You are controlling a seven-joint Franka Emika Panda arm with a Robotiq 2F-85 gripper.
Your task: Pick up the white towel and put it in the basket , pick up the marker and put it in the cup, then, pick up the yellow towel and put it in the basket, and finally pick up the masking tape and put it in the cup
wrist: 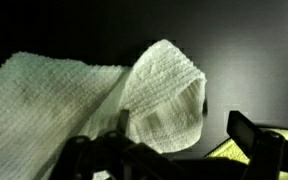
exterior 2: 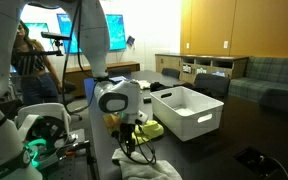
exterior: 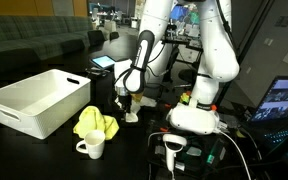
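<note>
My gripper (wrist: 182,127) is open and hangs low over the white towel (wrist: 104,90), a crumpled off-white cloth filling the left and middle of the wrist view. A fold of the towel lies between the fingers (wrist: 244,130), nearer the left one, and nothing is pinched. A corner of the yellow towel (wrist: 229,152) shows at the lower right. In an exterior view the gripper (exterior: 129,108) stands beside the yellow towel (exterior: 94,123), with the cup (exterior: 92,147) in front and the basket (exterior: 39,100) to the left. The marker and the masking tape do not show.
The robot's white base (exterior: 196,115) stands close to the dark table, with cables and a lit screen (exterior: 284,100) beside it. In an exterior view the basket (exterior 2: 189,110) sits beyond the gripper (exterior 2: 124,120). The white towel (exterior 2: 149,170) lies at the table's near edge.
</note>
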